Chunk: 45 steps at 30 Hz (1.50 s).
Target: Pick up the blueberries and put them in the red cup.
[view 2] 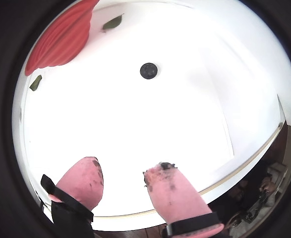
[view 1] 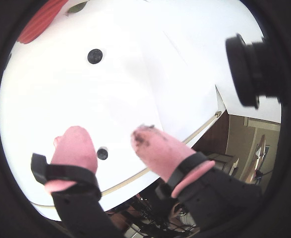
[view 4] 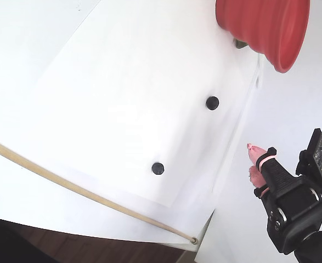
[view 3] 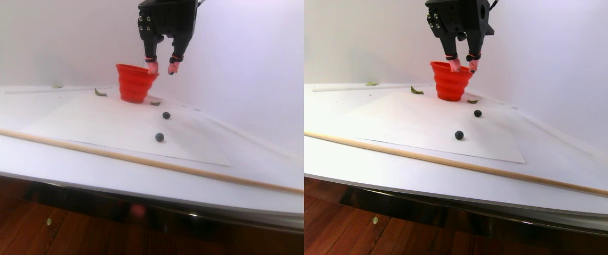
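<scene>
1. The jaws (view 3: pixel 161 67) hang released and empty, raised beside the red cup (view 3: pixel 135 82), likely free to descend.
2. 2 blueberries (view 4: pixel 212 102) (view 4: pixel 158 168) lie on the counter (view 4: pixel 51 66), apart from the cup.

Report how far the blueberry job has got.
Done: cannot confirm; the red cup's inside is hidden. In hand: nothing, the gripper hangs open and empty above the table by the cup. Left: two blueberries on the white sheet, one nearer the cup, one farther out.
</scene>
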Each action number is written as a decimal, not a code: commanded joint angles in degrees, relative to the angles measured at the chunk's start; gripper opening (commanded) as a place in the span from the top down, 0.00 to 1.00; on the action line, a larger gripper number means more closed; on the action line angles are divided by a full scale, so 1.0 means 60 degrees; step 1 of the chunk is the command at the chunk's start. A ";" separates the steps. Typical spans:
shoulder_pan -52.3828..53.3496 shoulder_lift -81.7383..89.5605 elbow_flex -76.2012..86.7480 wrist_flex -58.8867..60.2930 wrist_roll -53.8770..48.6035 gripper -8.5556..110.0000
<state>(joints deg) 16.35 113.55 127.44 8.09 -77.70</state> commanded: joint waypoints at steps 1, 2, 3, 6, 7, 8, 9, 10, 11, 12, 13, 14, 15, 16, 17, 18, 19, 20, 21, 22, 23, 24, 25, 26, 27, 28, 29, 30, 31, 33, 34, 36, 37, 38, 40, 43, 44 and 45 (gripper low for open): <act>0.0410 0.1069 -0.0146 0.0015 0.0176 0.79; 0.0425 0.1025 -0.0146 0.0015 0.0205 0.79; 0.0454 0.0981 -0.0146 0.0015 0.0234 0.79; 0.0483 0.0864 -0.0117 0.0015 0.0293 0.79; 0.0483 0.0820 -0.0103 0.0015 0.0308 0.79; 0.0483 0.0791 -0.0073 0.0015 0.0322 0.79; 0.0483 0.0747 -0.0073 0.0015 0.0337 0.79; 0.0498 0.0674 -0.0059 0.0015 0.0352 0.79; 0.0498 0.0601 -0.0059 0.0015 0.0366 0.79; 0.0513 0.0557 -0.0044 0.0015 0.0396 0.79; 0.0513 0.0513 -0.0029 0.0015 0.0396 0.79; 0.0513 0.0454 0.0000 0.0015 0.0396 0.79; 0.0513 0.0381 0.0015 -0.0015 0.0396 0.79; 0.0527 0.0322 0.0059 -0.0044 0.0396 0.79; 0.0542 0.0234 0.0073 -0.0073 0.0396 0.79; 0.0557 0.0132 0.0103 -0.0132 0.0396 0.79; 0.0557 0.0044 0.0132 -0.0205 0.0396 0.79; 0.0557 -0.0029 0.0161 -0.0264 0.0381 0.79; 0.0571 -0.0117 0.0176 -0.0308 0.0352 0.79; 0.0571 -0.0176 0.0190 -0.0352 0.0352 0.79; 0.0586 -0.0234 0.0190 -0.0352 0.0352 0.79; 0.0586 -0.0293 0.0190 -0.0352 0.0337 0.79; 0.0601 -0.0366 0.0190 -0.0366 0.0322 0.79; 0.0615 -0.0425 0.0161 -0.0381 0.0322 0.79; 0.0645 -0.0498 0.0132 -0.0381 0.0337 0.79; 0.0659 -0.0571 0.0117 -0.0381 0.0337 0.79; 0.0674 -0.0645 0.0117 -0.0381 0.0337 0.79; 0.0674 -0.0703 0.0117 -0.0381 0.0352 0.79; 0.0674 -0.0762 0.0117 -0.0396 0.0352 0.79; 0.0674 -0.0908 0.0132 -0.0396 0.0352 0.79; 0.0674 -0.0967 0.0161 -0.0410 0.0366 0.79; 0.0674 -0.1113 0.0205 -0.0425 0.0381 0.79; 0.0674 -0.1187 0.0234 -0.0454 0.0381 0.79; 0.0674 -0.1260 0.0293 -0.0527 0.0381 0.79; 0.0688 -0.1406 0.0337 -0.0571 0.0366 0.79; 0.0703 -0.1670 0.0396 -0.0674 0.0366 0.79; 0.0703 -0.1758 0.0425 -0.0776 0.0366 0.79; 0.0703 -0.1860 0.0454 -0.0879 0.0366 0.79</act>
<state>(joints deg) 18.11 102.13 130.69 4.57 -75.50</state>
